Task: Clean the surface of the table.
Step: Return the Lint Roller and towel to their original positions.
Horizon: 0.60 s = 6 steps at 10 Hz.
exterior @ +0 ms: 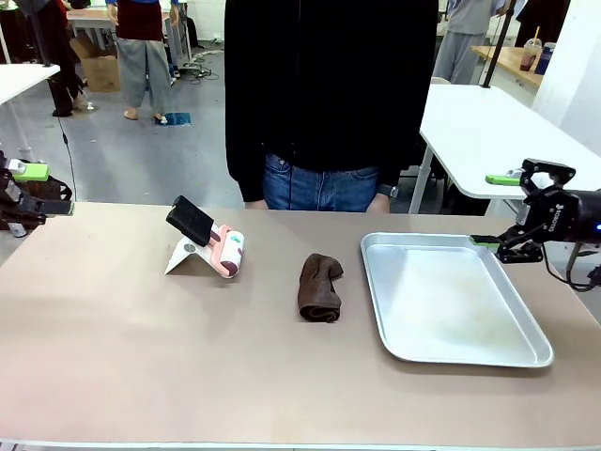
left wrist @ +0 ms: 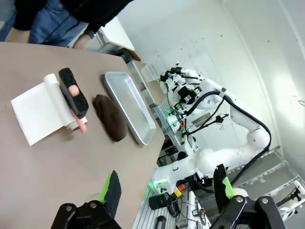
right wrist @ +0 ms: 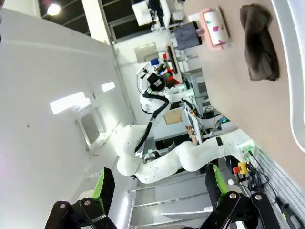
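From the front, the table (exterior: 141,357) spanned the foreground; the brown cloth (exterior: 320,287) lay centre, the tray (exterior: 526,331) at its three o'clock, the lint roller (exterior: 208,246) at nine.

Left wrist: the left gripper (left wrist: 167,193) gaped empty.

Right wrist: the right gripper (right wrist: 159,188) likewise. Best pinch the cloth mid-fold.

Front camera across table (exterior: 141,338); wrists sideways
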### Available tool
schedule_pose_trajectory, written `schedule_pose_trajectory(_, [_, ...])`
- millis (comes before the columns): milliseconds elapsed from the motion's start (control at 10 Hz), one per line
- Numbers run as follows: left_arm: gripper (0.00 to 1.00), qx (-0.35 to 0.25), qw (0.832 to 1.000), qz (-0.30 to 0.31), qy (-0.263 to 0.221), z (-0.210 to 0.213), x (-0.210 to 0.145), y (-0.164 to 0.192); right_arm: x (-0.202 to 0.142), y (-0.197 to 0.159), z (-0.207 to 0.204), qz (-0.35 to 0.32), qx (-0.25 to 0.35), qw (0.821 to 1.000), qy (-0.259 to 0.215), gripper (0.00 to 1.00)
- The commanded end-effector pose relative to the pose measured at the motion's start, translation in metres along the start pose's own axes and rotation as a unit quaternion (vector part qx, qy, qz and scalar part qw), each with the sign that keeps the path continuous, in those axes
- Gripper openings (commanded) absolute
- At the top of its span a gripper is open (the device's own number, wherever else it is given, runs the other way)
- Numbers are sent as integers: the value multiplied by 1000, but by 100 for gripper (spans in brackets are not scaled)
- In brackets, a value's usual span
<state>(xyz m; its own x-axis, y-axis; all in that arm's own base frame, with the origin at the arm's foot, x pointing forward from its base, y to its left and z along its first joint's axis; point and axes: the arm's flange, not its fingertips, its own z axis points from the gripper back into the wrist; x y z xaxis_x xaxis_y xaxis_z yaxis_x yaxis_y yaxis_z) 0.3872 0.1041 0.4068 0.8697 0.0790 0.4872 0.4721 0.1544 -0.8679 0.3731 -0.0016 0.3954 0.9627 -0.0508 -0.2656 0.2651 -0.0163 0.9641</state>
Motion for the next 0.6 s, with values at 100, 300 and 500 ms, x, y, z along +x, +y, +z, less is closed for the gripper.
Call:
schedule_pose_trajectory(100, [100, 21, 1000, 6, 6, -2, -4, -9, 0, 1, -6, -2, 1, 1000, 8, 100])
schedule_pose_trajectory(300, [100, 21, 1000, 6, 6, -2, -4, -9, 0, 1, -6, -2, 1, 1000, 8, 100])
schedule_pose_trajectory(500, [100, 21, 1000, 6, 6, -2, -4, -9, 0, 1, -6, -2, 1, 1000, 8, 100])
